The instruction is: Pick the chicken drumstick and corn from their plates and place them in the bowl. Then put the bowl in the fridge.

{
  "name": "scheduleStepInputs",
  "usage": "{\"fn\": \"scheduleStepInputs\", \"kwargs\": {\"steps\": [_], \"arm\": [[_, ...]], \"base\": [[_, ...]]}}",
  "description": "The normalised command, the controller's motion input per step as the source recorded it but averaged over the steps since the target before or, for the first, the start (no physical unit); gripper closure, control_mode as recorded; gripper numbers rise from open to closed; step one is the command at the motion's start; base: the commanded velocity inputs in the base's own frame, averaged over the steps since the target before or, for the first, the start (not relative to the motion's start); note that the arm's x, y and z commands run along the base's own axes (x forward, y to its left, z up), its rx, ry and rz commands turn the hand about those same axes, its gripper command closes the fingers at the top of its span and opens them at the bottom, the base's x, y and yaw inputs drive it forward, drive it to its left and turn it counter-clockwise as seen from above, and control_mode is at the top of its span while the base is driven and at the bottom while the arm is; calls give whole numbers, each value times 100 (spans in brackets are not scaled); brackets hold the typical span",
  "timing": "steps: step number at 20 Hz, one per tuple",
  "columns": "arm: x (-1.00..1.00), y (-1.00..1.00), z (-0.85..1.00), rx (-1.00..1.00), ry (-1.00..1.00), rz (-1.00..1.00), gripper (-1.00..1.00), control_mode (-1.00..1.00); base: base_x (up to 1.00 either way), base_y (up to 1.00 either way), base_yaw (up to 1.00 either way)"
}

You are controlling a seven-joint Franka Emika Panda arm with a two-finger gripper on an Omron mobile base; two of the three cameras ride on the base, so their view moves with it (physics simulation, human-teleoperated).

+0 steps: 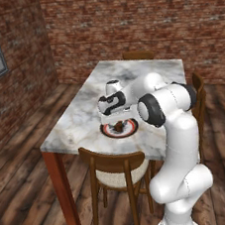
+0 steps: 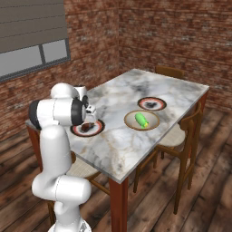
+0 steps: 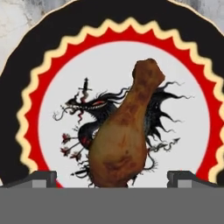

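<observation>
A: Two base views first. Left: your gripper (image 1: 117,120) hangs over the drumstick (image 1: 118,126) on its plate (image 1: 107,131). Right: corn (image 2: 142,120) sits in the bowl (image 2: 129,116) already.

B: Hand view?

A: Jaws wide, empty, straddling the meat. Step's drumstick pick; you'd need to lower, then close.

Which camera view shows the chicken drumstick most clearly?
The hand view: the chicken drumstick lies large and close on its plate, between the open gripper tips. In the left base view it is a small dark lump under the gripper. In the right base view it is partly hidden behind the arm.
</observation>
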Motion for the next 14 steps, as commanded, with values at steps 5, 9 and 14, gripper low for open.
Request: {"fn": "scheduleStepInputs", "kwargs": {"steps": [5,9,14], "arm": [[2,-3,-18,0,0,0,-100,-100],[-2,-6,-18,0,0,0,-100,-100],[0,0,-20,0,0,0,-100,-100]], "base": [[0,0,0],[0,0,0],[0,0,0]]}}
